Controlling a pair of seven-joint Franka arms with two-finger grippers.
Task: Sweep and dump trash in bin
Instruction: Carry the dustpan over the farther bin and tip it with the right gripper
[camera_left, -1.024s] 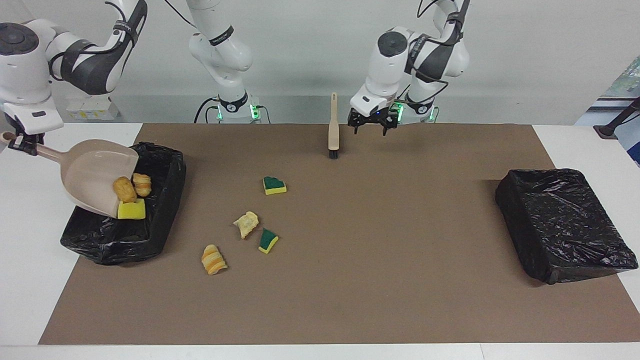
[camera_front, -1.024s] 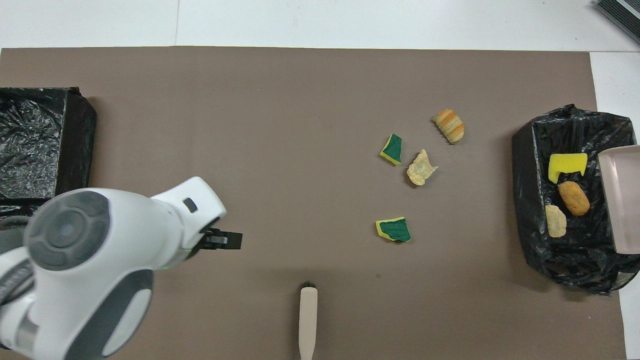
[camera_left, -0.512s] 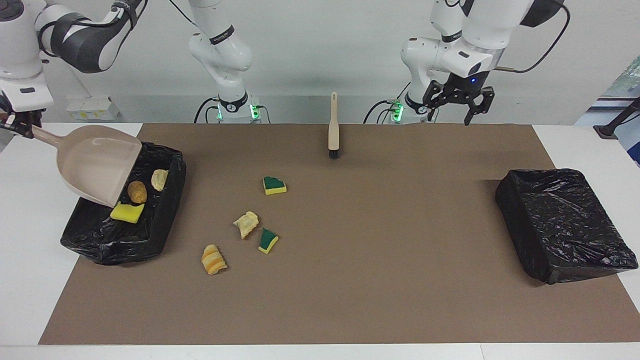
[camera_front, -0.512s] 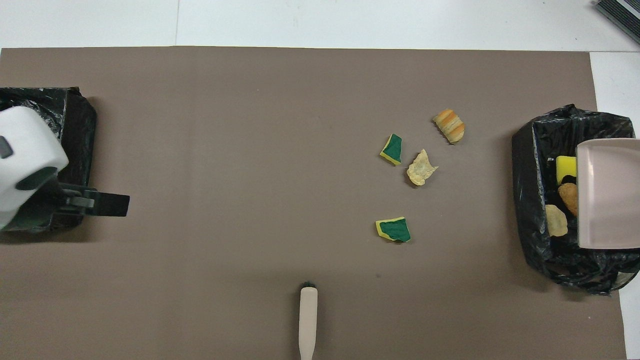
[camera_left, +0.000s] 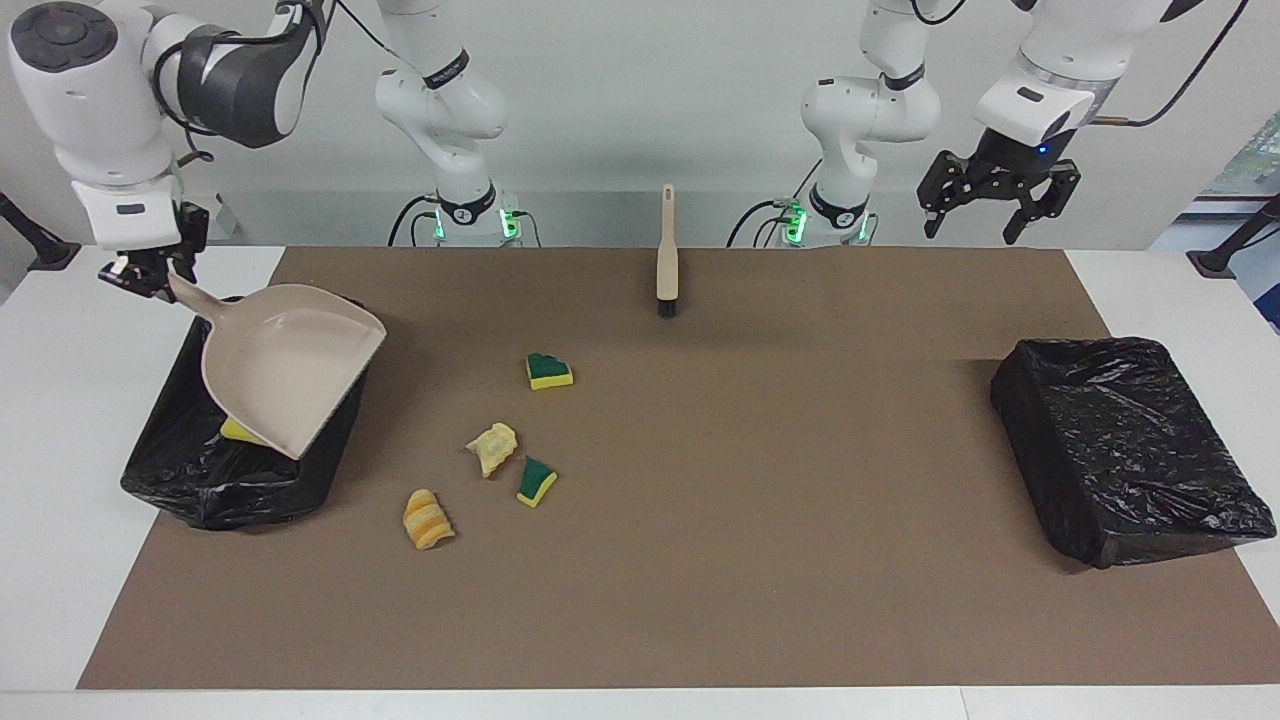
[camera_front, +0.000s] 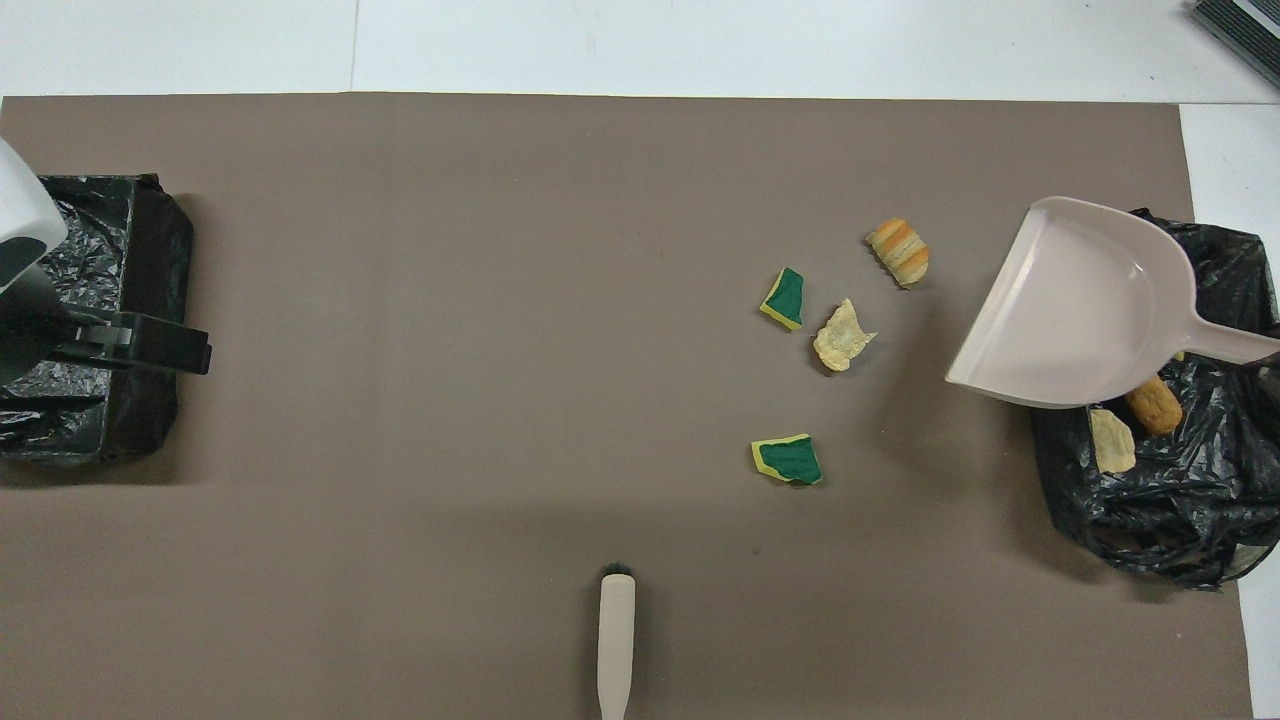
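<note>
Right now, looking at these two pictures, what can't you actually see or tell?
- Yellow sponge piece in the bin: mostly covered by the dustpan in the facing view, almost wholly in the overhead view.
- Bread roll and pastry scrap in that bin: hidden by the dustpan in the facing view.
- Right tool: cut off by the overhead view's edge.
- Brush handle end: cut off by the overhead view's bottom edge.

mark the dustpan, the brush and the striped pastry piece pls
dustpan (camera_left: 290, 365), facing view, middle of the scoop
brush (camera_left: 666, 262), facing view, middle of the beige handle
striped pastry piece (camera_left: 427, 519), facing view, centre of its top
</note>
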